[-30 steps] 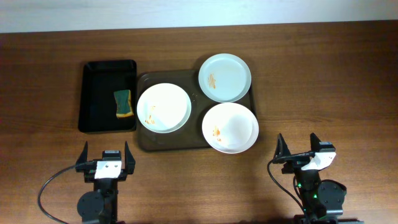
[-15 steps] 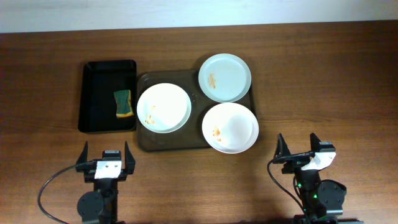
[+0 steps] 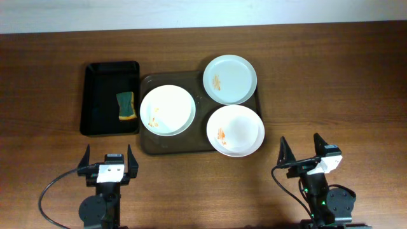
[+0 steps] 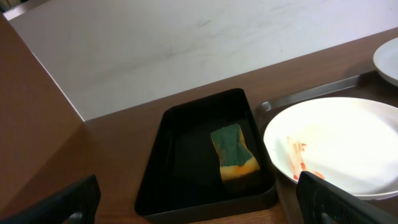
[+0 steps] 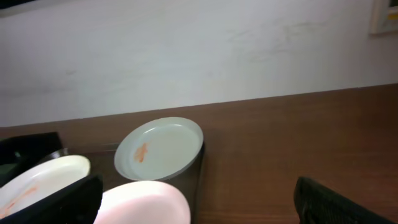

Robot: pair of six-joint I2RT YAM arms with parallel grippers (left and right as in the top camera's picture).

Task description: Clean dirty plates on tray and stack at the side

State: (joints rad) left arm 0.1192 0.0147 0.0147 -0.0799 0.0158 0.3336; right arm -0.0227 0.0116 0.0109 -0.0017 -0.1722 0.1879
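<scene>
Three white plates with orange smears lie on the dark brown tray (image 3: 148, 145): a left plate (image 3: 167, 110), a back plate (image 3: 229, 79) and a front plate (image 3: 234, 130) that overhangs the tray's front right corner. My left gripper (image 3: 108, 160) is open and empty at the front left, short of the tray. My right gripper (image 3: 301, 151) is open and empty at the front right. The left wrist view shows the left plate (image 4: 339, 146). The right wrist view shows the back plate (image 5: 158, 147) and the front plate (image 5: 146, 202).
A smaller black tray (image 3: 102, 105) stands left of the brown tray and holds a green and yellow sponge (image 3: 126, 105), which also shows in the left wrist view (image 4: 234, 152). Bare wooden table lies on the right (image 3: 337, 89).
My right gripper has shifted slightly to the left and back. The left arm, plates and trays have not moved.
</scene>
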